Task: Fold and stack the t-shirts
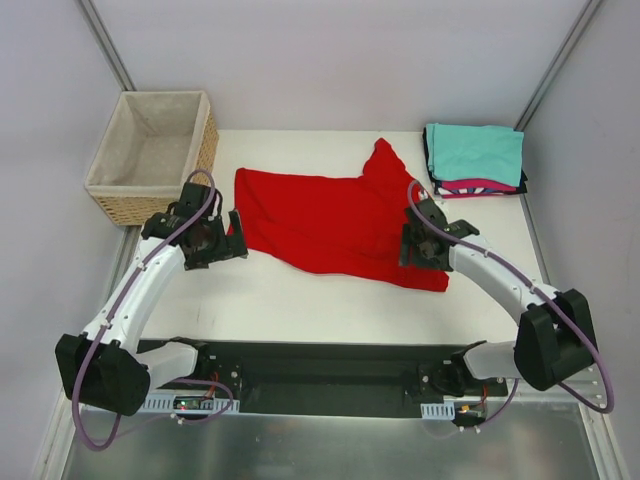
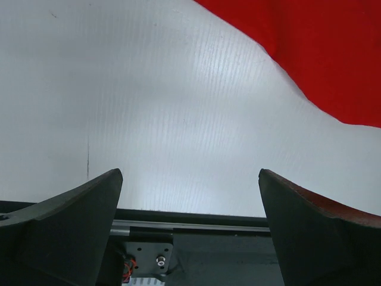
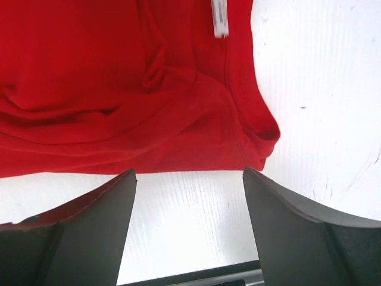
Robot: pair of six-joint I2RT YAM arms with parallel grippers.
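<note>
A bright red t-shirt [image 1: 325,220] lies spread and rumpled across the middle of the white table, one sleeve pointing to the back. My left gripper [image 1: 233,240] hovers just off its left edge, open, with only bare table between the fingers; the left wrist view [image 2: 190,176] shows red cloth [image 2: 324,53] at upper right. My right gripper [image 1: 421,250] hangs over the shirt's near right corner, open and holding nothing [image 3: 189,174]; the shirt's folded hem [image 3: 119,95] and a white label [image 3: 219,18] lie beyond the fingertips. Teal, pink and black folded t-shirts [image 1: 474,152] sit stacked at the back right.
A wicker basket [image 1: 113,190] with beige lining stands at the back left corner. The black base rail [image 1: 320,380] runs along the near edge. Grey walls close in the table on the left, back and right.
</note>
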